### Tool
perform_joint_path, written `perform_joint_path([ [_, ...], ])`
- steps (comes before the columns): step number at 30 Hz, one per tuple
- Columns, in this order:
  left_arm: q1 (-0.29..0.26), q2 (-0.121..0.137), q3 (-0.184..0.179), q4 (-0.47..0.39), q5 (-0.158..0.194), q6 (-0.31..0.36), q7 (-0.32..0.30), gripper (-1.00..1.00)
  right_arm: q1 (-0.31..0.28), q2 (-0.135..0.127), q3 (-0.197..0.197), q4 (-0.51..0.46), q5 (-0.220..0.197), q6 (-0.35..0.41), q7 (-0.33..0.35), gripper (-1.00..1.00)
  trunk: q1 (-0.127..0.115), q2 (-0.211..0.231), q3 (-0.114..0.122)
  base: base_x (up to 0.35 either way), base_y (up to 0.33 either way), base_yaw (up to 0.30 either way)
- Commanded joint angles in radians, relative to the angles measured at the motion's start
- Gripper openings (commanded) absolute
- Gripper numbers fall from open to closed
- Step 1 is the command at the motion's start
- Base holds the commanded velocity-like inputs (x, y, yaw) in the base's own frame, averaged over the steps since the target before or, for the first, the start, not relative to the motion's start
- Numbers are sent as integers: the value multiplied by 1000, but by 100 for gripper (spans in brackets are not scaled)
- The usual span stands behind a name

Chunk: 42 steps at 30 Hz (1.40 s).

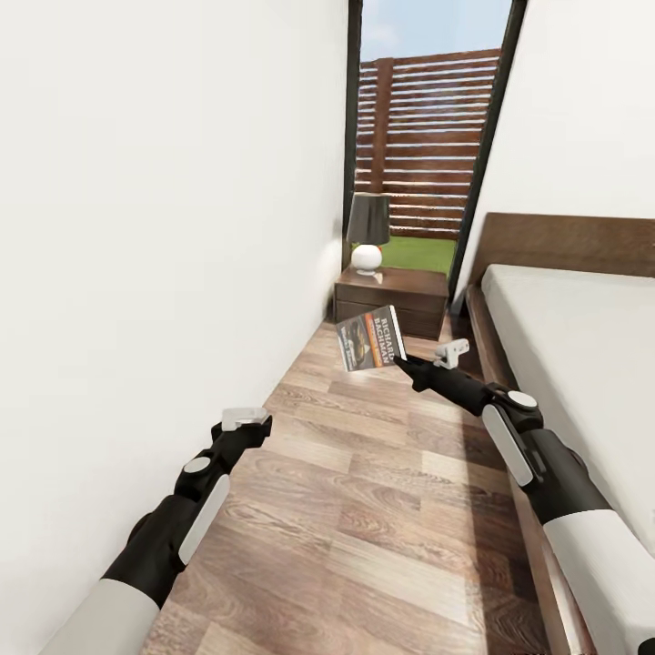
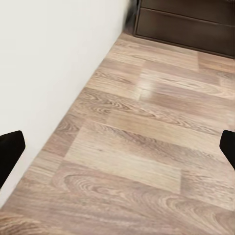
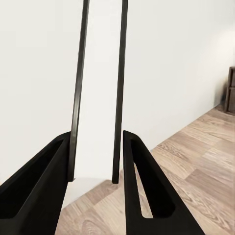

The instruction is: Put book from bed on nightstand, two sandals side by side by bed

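Right gripper (image 1: 400, 359) clamped on thick dark hardcover book with orange band (image 1: 369, 339), held in air short of low dark brown wooden nightstand (image 1: 393, 300); left gripper (image 1: 245, 418) spread open, empty, over wood-plank floor (image 1: 364, 509). Advice: roll closer, clear black-shaded lamp with white base (image 1: 367, 231), lay book flat on free top area, then release

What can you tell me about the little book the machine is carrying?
The book is a thick hardcover with a dark cover, an orange band and white lettering reading "Richard Bachman". It looks like paper with a glossy cover, closed and undamaged. The right hand pinches it at its lower edge, holding it tilted in the air above the wood floor, cover towards the head camera. It hangs in front of the nightstand, not touching it. In the right wrist view, its edges sit between the fingers.
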State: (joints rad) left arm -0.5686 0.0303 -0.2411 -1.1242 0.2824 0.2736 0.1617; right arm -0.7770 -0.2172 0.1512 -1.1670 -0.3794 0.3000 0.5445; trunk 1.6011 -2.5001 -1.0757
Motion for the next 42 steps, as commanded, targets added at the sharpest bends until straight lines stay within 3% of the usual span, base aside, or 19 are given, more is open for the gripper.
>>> perform_joint_path([
  [1, -1, 2, -4, -1, 11, 5, 10, 100, -1, -1, 1, -1, -11, 9, -1, -100, 0, 0, -1, 10, 11, -126],
  [20, -1, 2, -3, 0, 10, 10, 9, 100, -1, -1, 1, 0, -10, 10, -1, -100, 0, 0, 13, 257, 144, -246],
  [42, -1, 2, -4, 5, 9, 9, 11, 100, -1, -1, 1, 0, -16, 9, 0, -100, 0, 0, 14, 323, 86, -84],
])
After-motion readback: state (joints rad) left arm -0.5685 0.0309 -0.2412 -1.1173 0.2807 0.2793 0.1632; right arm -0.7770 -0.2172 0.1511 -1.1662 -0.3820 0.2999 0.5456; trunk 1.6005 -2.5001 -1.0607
